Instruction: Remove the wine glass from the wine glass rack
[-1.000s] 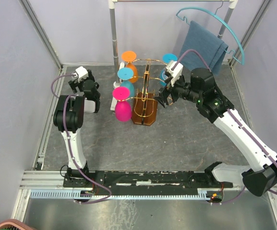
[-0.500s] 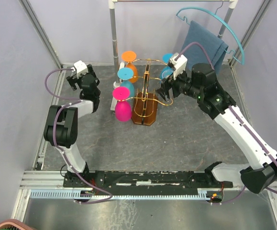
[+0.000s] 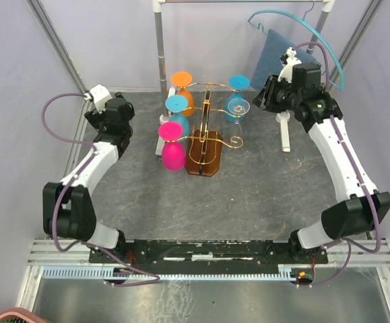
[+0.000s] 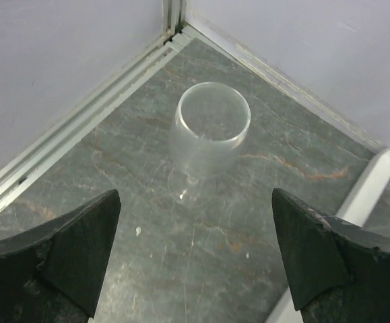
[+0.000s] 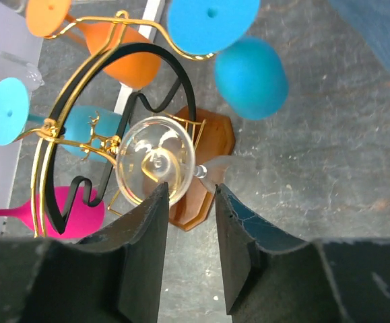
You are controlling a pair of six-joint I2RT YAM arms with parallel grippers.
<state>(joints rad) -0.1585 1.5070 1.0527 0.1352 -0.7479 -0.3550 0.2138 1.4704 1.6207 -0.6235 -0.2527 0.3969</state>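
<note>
a clear glass (image 4: 210,131) stands upright on the grey table (image 4: 296,222), straight ahead of the left gripper (image 4: 195,229) and apart from it, near the corner where two pale walls (image 4: 60,54) meet. a white bar (image 4: 373,185) lies ahead on that gripper's right. a blue towel (image 3: 285,64) hangs from a teal hanger (image 3: 319,37) close by the right gripper (image 3: 258,101), on its far side.

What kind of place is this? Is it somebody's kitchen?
Probably not a kitchen. It looks like a robot practice booth: plain walls in a metal frame around a grey table, a left arm and right arm bolted to a rail, and a wine glass rack as a prop.
</note>
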